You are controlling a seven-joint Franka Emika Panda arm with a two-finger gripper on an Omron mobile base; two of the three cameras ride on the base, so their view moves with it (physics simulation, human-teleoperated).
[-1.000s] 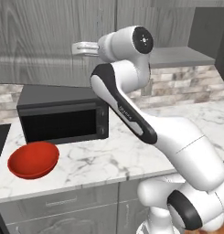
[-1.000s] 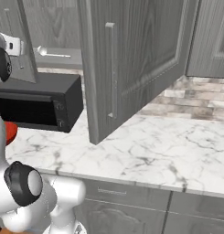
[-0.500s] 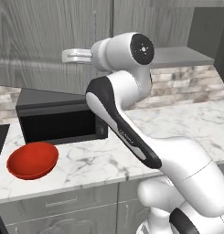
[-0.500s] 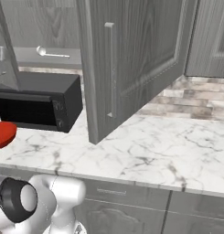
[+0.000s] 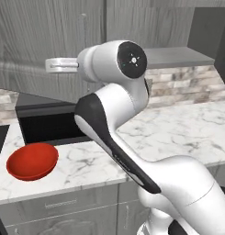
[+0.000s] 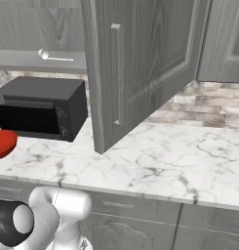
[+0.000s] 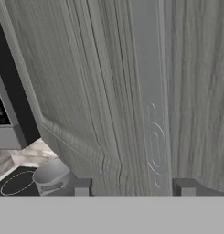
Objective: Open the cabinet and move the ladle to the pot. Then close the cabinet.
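The cabinet [image 6: 140,63] dominates here, its door swung wide into the room, the free edge and slim bar handle [image 6: 118,73] hanging out over the marble counter [image 6: 179,161], with plenty of bare stone open to the right of it. Under the cabinet's floor sits the black microwave [image 6: 40,107], tucked against the wall, and the red bowl [image 5: 32,160] rests on the counter just in front of it, near the counter's front edge. The white arm [image 5: 118,119] arches up high, its wrist level with the cabinet's bottom. In the hand view grey wood grain looms close ahead, the gripper [image 7: 134,189] with its two dark tips spread apart and nothing between them. Down in that view's lower left corner, the pot [image 7: 51,176] stands on a dark surface. And the ladle [image 6: 55,56] lies on the cabinet's floor, bowl end to the left in the right base view, handle running right. Since a second ago the arm has swung further left, and the jaws stand wider than they did.
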